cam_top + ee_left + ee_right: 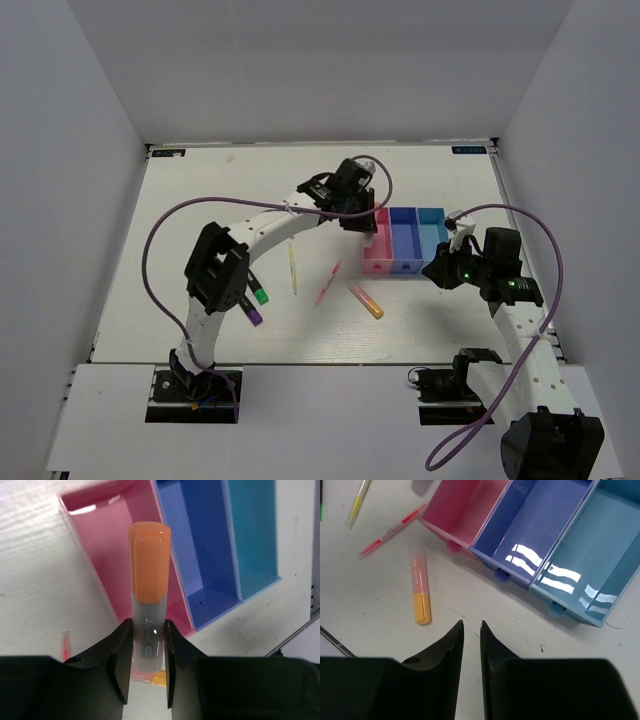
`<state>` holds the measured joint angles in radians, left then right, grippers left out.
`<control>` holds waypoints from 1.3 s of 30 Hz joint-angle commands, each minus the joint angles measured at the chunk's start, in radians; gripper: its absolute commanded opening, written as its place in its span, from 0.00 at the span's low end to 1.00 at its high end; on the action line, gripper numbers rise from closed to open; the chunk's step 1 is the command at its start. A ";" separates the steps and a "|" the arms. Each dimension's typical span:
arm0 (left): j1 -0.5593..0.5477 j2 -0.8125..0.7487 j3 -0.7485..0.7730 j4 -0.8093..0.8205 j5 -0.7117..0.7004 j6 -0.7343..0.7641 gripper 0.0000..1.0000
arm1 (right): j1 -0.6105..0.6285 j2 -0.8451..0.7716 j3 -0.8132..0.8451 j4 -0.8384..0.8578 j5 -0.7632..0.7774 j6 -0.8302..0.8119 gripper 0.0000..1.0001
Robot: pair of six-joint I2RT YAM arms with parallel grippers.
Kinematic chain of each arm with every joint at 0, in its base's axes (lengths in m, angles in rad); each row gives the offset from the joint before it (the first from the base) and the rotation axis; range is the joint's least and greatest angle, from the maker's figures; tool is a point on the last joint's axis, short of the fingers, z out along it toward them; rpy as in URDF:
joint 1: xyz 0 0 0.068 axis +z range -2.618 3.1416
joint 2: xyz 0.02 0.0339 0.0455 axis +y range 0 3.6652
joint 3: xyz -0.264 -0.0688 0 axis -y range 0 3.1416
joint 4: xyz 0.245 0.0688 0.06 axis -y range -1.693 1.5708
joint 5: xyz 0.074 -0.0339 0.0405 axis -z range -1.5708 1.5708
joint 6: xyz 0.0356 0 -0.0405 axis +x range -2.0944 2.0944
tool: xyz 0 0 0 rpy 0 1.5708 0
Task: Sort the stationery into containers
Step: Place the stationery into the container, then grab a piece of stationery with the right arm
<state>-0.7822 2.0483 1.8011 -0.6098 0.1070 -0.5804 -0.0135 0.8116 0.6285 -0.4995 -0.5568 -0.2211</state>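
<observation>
Your left gripper (148,645) is clamped on the orange-capped marker (149,585), hanging over the pink bin (100,525); its lower end is in view. Your right gripper (470,630), nearly closed and holding nothing, sits beside the light blue bin (580,565).

In the left wrist view we see the lower end of the orange-capped marker (149,605) between the jaws, and the tray (200,555) runs off the top edge. From the right wrist, the yellow stick (357,502) is cut off at the top. Overhead, the left arm partly covers the purple-capped marker (251,314).
</observation>
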 commanded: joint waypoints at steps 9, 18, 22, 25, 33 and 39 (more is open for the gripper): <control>-0.025 0.042 -0.005 0.105 0.014 -0.133 0.15 | 0.000 0.000 0.037 0.001 -0.008 -0.011 0.38; -0.026 0.036 -0.016 0.111 0.014 -0.144 0.50 | 0.001 0.009 0.040 -0.016 -0.018 -0.032 0.65; -0.028 0.009 -0.009 0.105 0.016 -0.138 0.53 | 0.000 0.015 0.040 -0.020 -0.034 -0.044 0.61; -0.029 -0.028 -0.017 0.102 0.025 -0.130 0.39 | 0.001 0.015 0.027 -0.019 -0.064 -0.058 0.46; -0.063 -0.442 -0.351 -0.034 -0.142 0.034 0.41 | 0.095 0.080 0.016 -0.018 -0.172 -0.159 0.18; 0.035 -0.866 -0.804 -0.220 -0.323 -0.013 0.89 | 0.323 0.227 0.020 0.027 -0.043 -0.149 0.26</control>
<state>-0.8162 1.2934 1.1378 -0.6891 -0.0933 -0.5770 0.2111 0.9779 0.6285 -0.5133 -0.6540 -0.3546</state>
